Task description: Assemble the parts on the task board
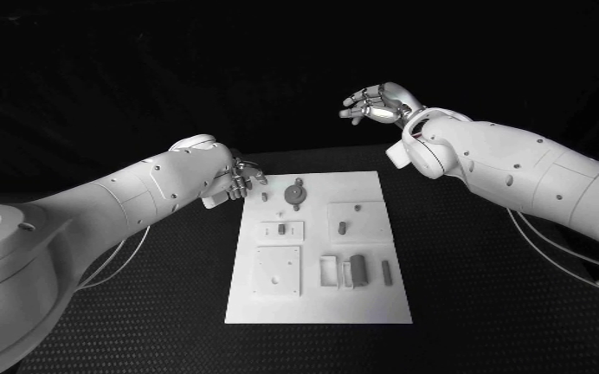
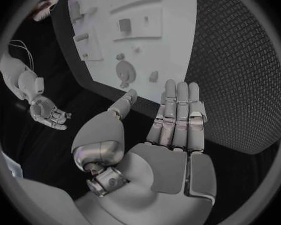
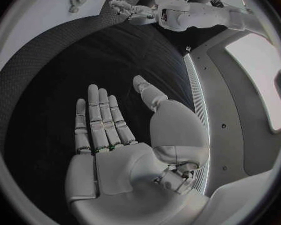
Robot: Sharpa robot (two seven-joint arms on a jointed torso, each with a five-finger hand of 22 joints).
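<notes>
Head view — task board [image 1: 362,305] beside left hand [image 1: 237,182]

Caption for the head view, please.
Both open hands, left hand and right hand, flank the task board, parts untouched.

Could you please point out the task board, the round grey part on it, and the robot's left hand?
task board [image 1: 375,185]: head view, bare far right corner.
round grey part [image 1: 294,192]: head view, disc's centre.
left hand [image 2: 178,122]: left wrist view, fingers' middle.
</notes>
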